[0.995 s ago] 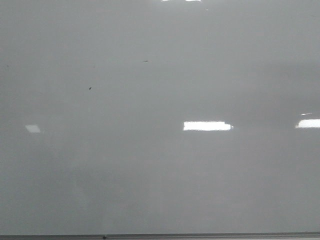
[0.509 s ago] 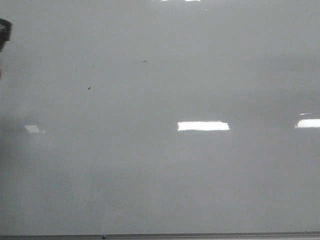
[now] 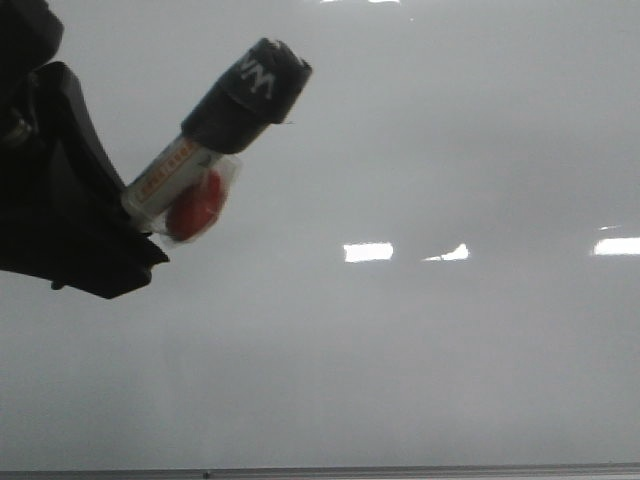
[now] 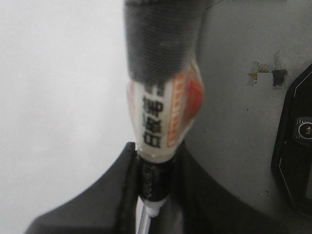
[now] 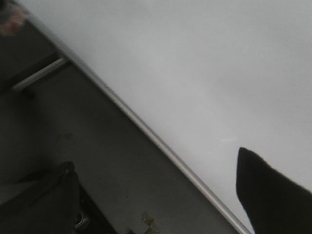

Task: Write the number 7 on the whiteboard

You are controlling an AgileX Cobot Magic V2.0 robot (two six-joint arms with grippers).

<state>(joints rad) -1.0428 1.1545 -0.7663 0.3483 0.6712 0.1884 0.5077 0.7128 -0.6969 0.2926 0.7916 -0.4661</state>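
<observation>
Left claw (image 3: 120, 215) newly in view, clamped on marker (image 3: 215, 130), before unmarked whiteboard (image 3: 420, 360).

Dim, soft-focus frames (glare on whiteboard (image 3: 420, 330))

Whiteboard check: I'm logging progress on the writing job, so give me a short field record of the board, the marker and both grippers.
board: whiteboard, glossy pale grey, bright light reflections, thin grey bottom edge
writing: no number 7 visible
marker: marker, white labelled barrel, black cap on, cap end pointing up and right in the front view
left gripper: left gripper, shut on the marker's barrel
right gripper: right gripper, dark fingers apart, holding nothing, near the board's bottom edge
</observation>
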